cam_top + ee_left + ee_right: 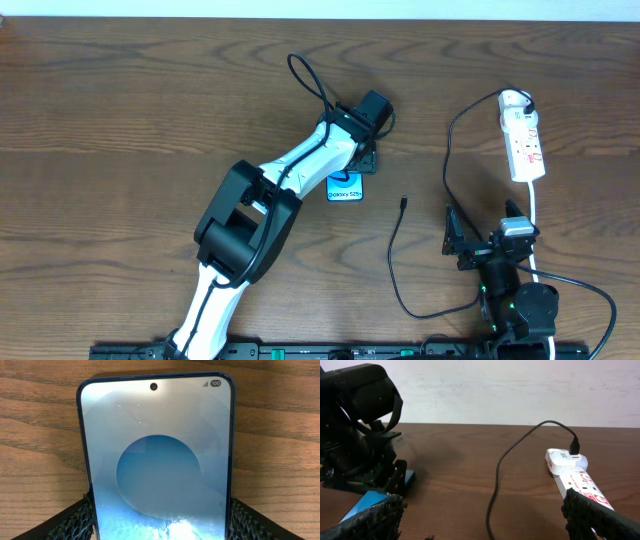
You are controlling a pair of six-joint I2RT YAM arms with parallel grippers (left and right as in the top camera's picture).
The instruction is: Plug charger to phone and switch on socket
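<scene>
The phone lies flat at the table's middle, blue screen up, its white band showing. My left gripper is shut on the phone's far end; in the left wrist view the phone sits between both fingers, which touch its sides. The charger's black cable loops across the table, with its connector tip lying free to the right of the phone. Its plug sits in the white socket at the far right. My right gripper is open and empty, between the cable loop and the socket's cord.
The socket's white cord runs toward the right arm's base. In the right wrist view the cable crosses the wood between my fingers, the socket is at right, and the left gripper is at left.
</scene>
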